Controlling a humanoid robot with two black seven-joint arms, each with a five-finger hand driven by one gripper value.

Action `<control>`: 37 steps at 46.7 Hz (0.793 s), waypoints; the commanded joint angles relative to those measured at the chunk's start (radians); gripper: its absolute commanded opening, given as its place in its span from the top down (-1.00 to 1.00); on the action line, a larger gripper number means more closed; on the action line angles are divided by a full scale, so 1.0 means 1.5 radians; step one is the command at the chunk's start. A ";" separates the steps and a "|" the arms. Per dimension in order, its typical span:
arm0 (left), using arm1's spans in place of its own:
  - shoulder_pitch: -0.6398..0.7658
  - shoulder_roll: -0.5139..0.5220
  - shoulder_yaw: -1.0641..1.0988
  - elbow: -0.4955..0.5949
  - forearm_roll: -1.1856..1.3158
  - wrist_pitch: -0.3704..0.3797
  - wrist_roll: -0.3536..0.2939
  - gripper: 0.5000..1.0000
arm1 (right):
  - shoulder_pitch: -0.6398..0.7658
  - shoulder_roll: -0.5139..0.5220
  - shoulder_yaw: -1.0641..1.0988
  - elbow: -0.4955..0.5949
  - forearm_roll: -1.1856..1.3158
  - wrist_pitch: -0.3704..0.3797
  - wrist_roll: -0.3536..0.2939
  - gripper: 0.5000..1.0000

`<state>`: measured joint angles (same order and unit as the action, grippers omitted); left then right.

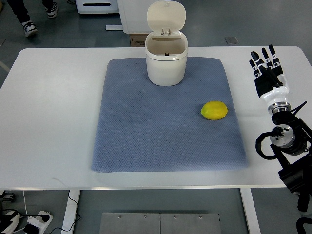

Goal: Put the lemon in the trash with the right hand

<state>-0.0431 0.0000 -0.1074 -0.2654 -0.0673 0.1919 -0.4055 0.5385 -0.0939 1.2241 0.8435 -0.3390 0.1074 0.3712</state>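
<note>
— What is cut off or hidden?
— The right arm is cropped at the right edge; the bin's (166, 66) inside is mostly hidden (lid raised).
— And the count?
— One lemon (214, 110) is seen right of centre on one blue mat (146, 136); one right hand (266, 73), fingers straight, nothing held, over the table (48, 122).

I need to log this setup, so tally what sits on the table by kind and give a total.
Lemon: 1
Trash bin, lid open: 1
Blue mat: 1
Robot hand, fingers open, at the right edge of the table: 1
Total: 4
</note>
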 commanded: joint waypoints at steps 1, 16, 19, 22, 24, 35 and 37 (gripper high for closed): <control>0.000 0.000 0.000 0.000 0.000 0.000 0.000 -1.00 | 0.000 -0.001 0.000 0.000 0.000 0.000 0.000 -1.00; 0.001 0.000 0.000 0.000 0.000 0.000 -0.001 -1.00 | 0.000 -0.001 -0.001 0.000 0.000 0.000 -0.001 -1.00; 0.007 0.000 0.000 0.000 0.000 0.000 -0.001 -1.00 | 0.000 -0.001 -0.002 -0.001 0.000 0.000 -0.001 -1.00; 0.010 0.000 0.000 0.000 0.000 0.000 -0.001 -1.00 | 0.000 -0.001 -0.002 -0.001 0.000 0.000 -0.001 -1.00; 0.010 0.000 0.000 0.000 0.000 0.000 -0.001 -1.00 | 0.000 -0.001 -0.002 -0.001 0.000 0.000 -0.001 -1.00; 0.009 0.000 0.000 0.000 0.000 0.000 -0.001 -1.00 | 0.000 -0.005 -0.002 0.000 0.000 0.000 -0.001 -1.00; 0.010 0.000 0.000 0.000 0.000 0.000 -0.001 -1.00 | 0.000 -0.005 -0.002 0.000 0.000 0.000 -0.001 -1.00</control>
<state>-0.0291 0.0000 -0.1075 -0.2654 -0.0673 0.1916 -0.4066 0.5385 -0.1012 1.2213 0.8430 -0.3390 0.1074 0.3697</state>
